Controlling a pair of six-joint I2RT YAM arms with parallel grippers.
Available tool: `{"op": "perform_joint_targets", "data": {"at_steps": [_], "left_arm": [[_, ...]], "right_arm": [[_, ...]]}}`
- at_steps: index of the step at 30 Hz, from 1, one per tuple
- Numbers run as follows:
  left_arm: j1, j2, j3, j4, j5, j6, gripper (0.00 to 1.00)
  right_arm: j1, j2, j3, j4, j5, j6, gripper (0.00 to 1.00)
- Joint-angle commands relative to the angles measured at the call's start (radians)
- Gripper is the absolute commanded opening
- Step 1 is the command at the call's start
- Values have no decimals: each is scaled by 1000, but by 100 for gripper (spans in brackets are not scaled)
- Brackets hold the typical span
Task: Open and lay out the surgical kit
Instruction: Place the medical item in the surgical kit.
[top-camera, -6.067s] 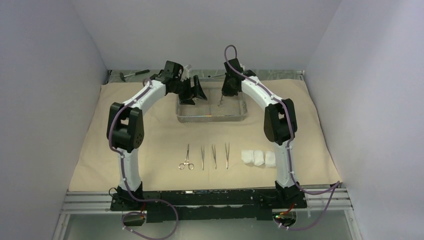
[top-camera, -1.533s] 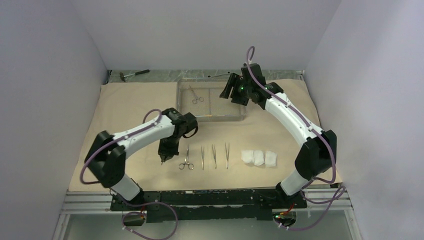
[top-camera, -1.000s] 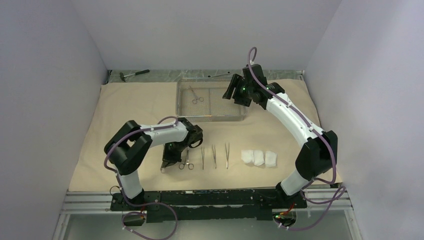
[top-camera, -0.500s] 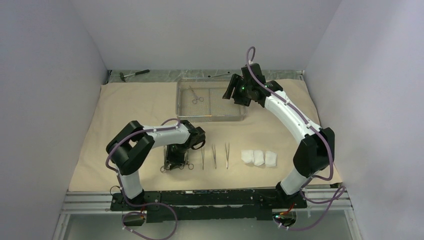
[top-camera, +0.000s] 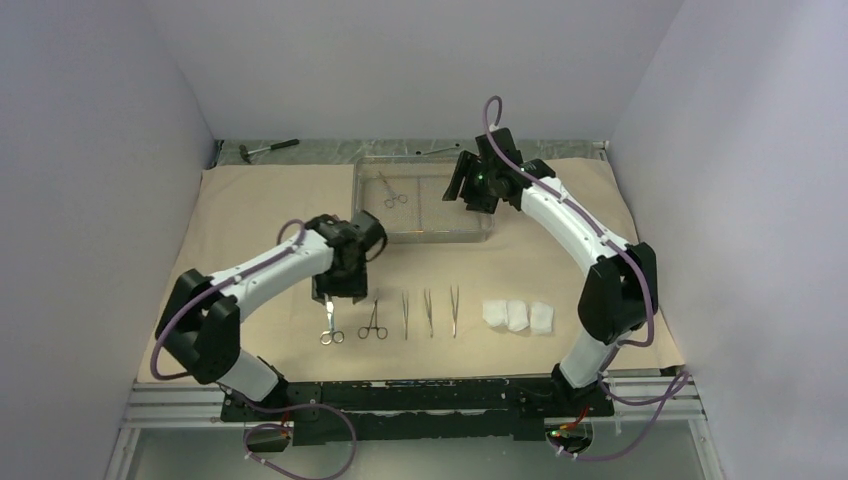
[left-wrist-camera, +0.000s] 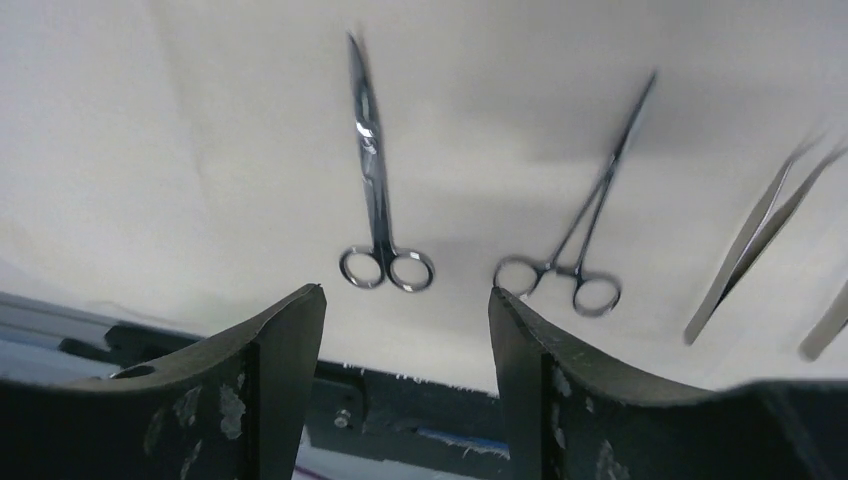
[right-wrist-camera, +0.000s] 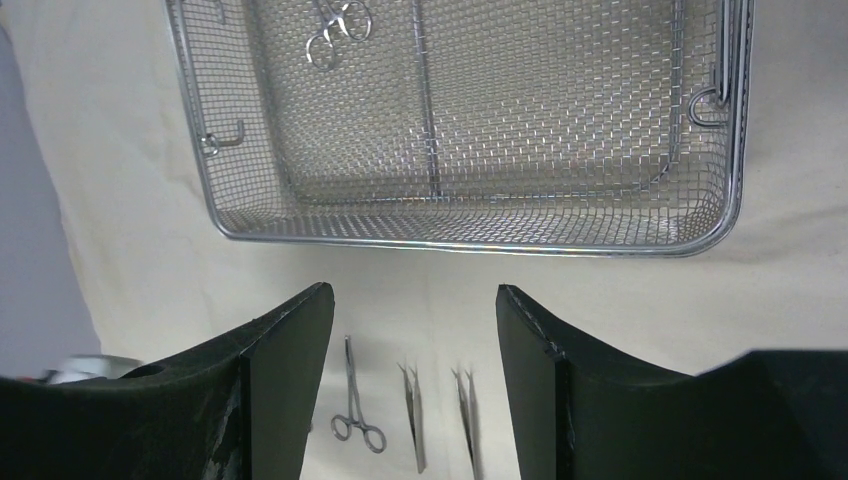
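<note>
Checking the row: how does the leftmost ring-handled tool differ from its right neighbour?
The leftmost, a pair of scissors, has a stouter shaft and rings side by side; the neighbouring clamp is slimmer, its rings spread apart. In the left wrist view the leftmost lies nearly straight, the neighbour slants. Both are silver, flat on the tan wrap, rings pointing the same way.

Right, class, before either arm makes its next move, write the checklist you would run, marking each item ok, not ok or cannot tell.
1. Left gripper jaws open, holding nothing: ok.
2. Scissors flat on the wrap sheet, clear of those jaws: ok.
3. Scissors apart from the neighbouring clamp: ok.
4. Wire-mesh tray emptied: not ok, a ring-handled clamp lies inside.
5. Right gripper jaws open, empty, over the tray: ok.
</note>
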Motion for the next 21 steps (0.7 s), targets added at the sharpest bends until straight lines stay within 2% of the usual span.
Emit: {"op": "perform_joint_targets", "data": {"at_steps": [1,6,10,16,21], "left_arm": [[167,-90,-56,134,129,85,65],[309,-127,-158,269,312,133,60],[369,-117,-221,329,383,145,54],[408,-80,-262,369,396,166,40],[412,-37,-272,374,361,179,39]], "right_arm": [[10,27,42,36,6,-13,64],[30,66,65,27,27,-30,64],[41,100,83,19,29,-32,63],[45,130,108,5,29,-35,62],[46,148,131,-5,30,-42,62]]}}
